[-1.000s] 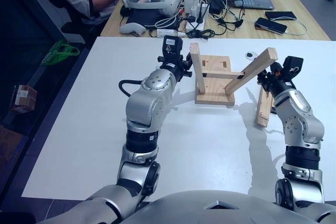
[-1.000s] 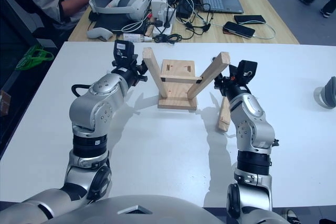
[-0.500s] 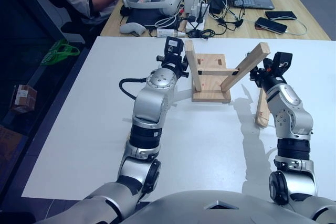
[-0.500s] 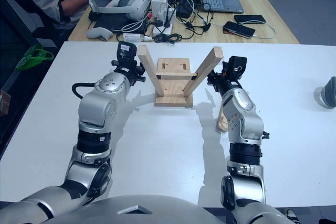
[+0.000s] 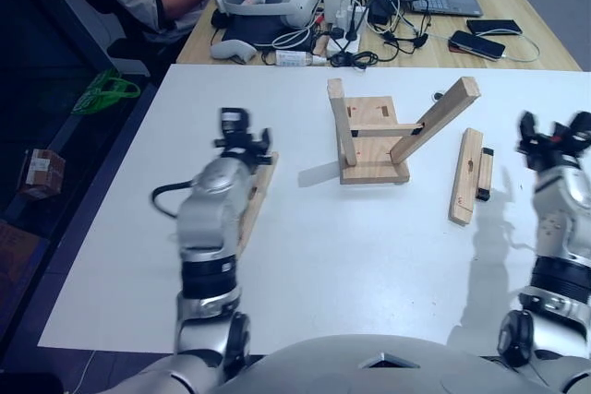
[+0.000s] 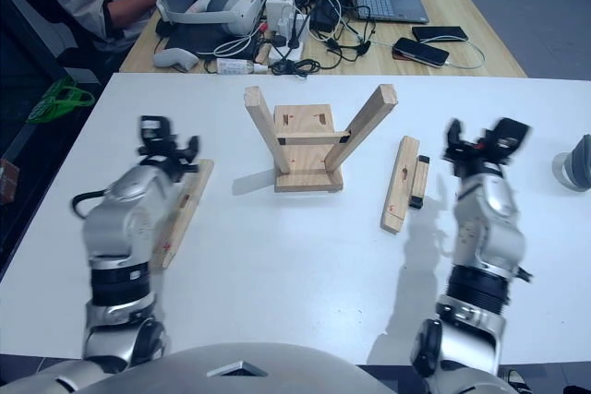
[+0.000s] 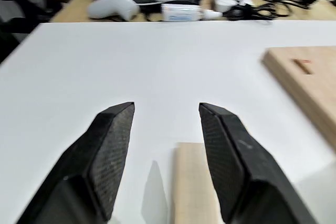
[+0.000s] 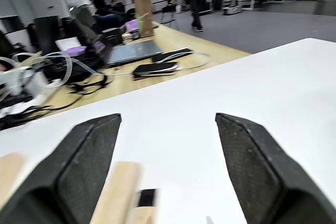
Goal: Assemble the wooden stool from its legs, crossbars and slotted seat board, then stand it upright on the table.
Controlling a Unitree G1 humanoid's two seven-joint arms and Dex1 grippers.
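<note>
Left eye view: left claw (image 5: 246,140) apart over a loose leg (image 5: 257,193), right claw (image 5: 554,126) apart (near a second leg (image 5: 466,175)).

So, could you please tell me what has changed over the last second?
Both arms pulled back and outward: the left gripper released the stool's left leg, the right gripper its right leg, and both jaws now stand open. The half-built stool and the loose leg beside it stayed put.
</note>
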